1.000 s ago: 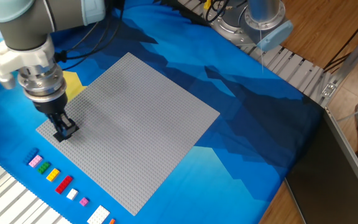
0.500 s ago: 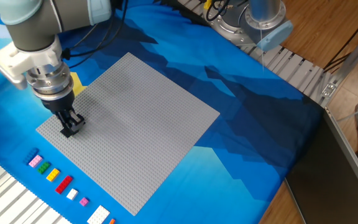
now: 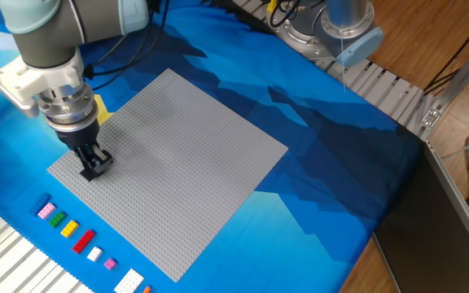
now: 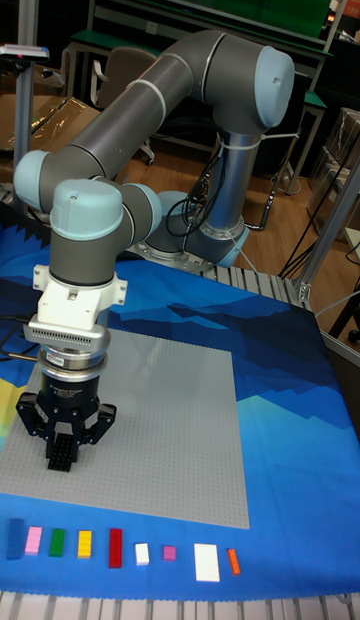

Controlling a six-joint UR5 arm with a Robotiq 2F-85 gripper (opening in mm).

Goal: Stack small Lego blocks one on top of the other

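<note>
End effector (image 4: 62,458) near baseplate (image 3: 186,163) left edge

gripper (image 4: 63,450) above baseplate (image 3: 186,155) corner, block (image 4: 62,454) between its fingers, brick row (image 4: 115,547) on cloth (image 3: 316,146) in front

Table (image 3: 332,163) was covered with a blue cloth printed in angular light and dark shapes. Ribbed metal rail (image 3: 385,89) ran along its far edge. Wooden floor (image 3: 430,32) lay beyond, with loose black cables. A green workbench (image 4: 215,10) stood at the back of the room, an office chair (image 4: 125,70) and cardboard boxes (image 4: 35,115) near it.
</note>
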